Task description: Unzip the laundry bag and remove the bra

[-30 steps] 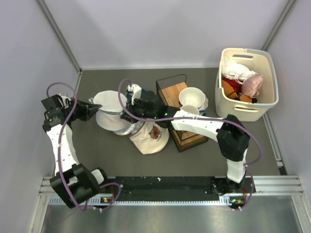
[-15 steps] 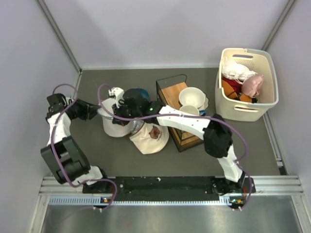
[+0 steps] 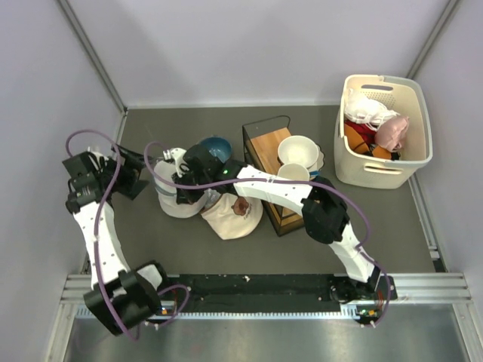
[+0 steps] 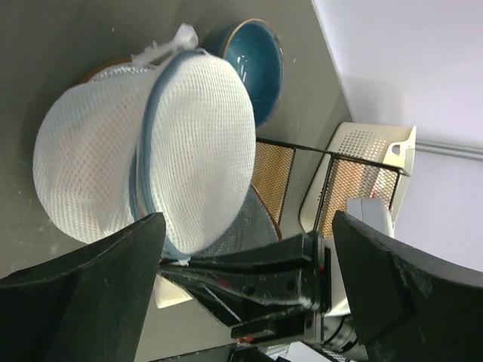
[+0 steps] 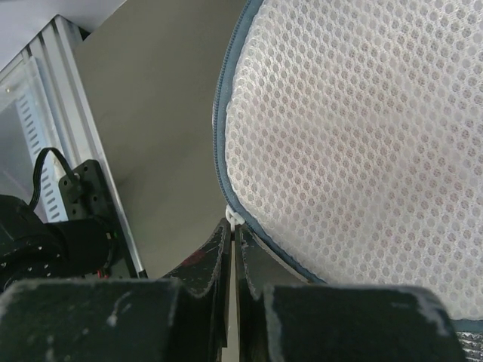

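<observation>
Left gripper [image 3: 130, 179] has let go of the laundry bag [image 3: 176, 205] and stayed near it, fingers now spread wide, holding nothing. Right gripper [image 5: 232, 230] has swung across over the bag, its fingers closed tight on the white zip pull [image 5: 235, 217]. Bag lies on the table [image 3: 173, 253] near the blue bowl [image 3: 217, 145]; bra not discernible through the mesh

The laundry bag [image 3: 176, 204] (white mesh, blue-grey zip) lies domed on the table [image 3: 302, 249].
</observation>
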`<state>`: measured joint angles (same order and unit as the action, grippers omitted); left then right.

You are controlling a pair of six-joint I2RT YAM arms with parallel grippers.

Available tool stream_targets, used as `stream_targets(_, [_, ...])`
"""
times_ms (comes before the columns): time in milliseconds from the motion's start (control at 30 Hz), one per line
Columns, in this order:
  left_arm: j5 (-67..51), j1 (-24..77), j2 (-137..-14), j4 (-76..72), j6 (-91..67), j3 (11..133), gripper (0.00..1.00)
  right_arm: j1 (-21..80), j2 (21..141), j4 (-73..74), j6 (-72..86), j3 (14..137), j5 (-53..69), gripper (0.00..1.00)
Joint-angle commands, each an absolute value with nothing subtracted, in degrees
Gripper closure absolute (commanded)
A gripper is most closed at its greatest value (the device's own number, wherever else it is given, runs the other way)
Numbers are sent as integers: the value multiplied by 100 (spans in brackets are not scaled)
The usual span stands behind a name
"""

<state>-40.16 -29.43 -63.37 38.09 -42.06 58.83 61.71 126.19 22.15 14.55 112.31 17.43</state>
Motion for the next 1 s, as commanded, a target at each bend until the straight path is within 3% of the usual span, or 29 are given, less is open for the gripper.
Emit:
stream_targets(0, [-3867, -2953, -5645, 4009, -4533, 5031, 4, 6223, 12437, 2110, 1503, 11531, 1942, 100])
stream_targets(100, [-4017, -2944, -5502, 3560, -4824, 4484, 9, 6223, 12402, 2066, 1591, 11496, 2065, 100])
stream_targets(400, [-4000, -2857, -6019, 2981, -5001, 4438, 20, 6223, 12313, 1925, 1644, 11347, 2127, 100])
stream_targets(467, [-4052, -2848, -6169, 2840, -5018, 4447, 33, 6223, 12296, 1934, 1661, 11303, 2004, 100])
stream_targets(500, [-4034, -2856, -6309, 2804, -5027, 4465, 46, 6214, 12261, 1934, 1592, 11277, 1969, 100])
stream_targets(533, [-4043, -2848, -6380, 2804, -5001, 4500, 70, 6205, 12243, 1934, 1565, 11242, 1969, 100])
stream_targets(600, [-4034, -2848, -6555, 2873, -4844, 4701, 100, 6196, 12121, 1951, 1468, 11127, 1882, 100])
stream_targets(967, [-3972, -3172, -7109, 3551, -4201, 5905, 100, 5827, 10952, 2610, 669, 9785, 1390, 100])
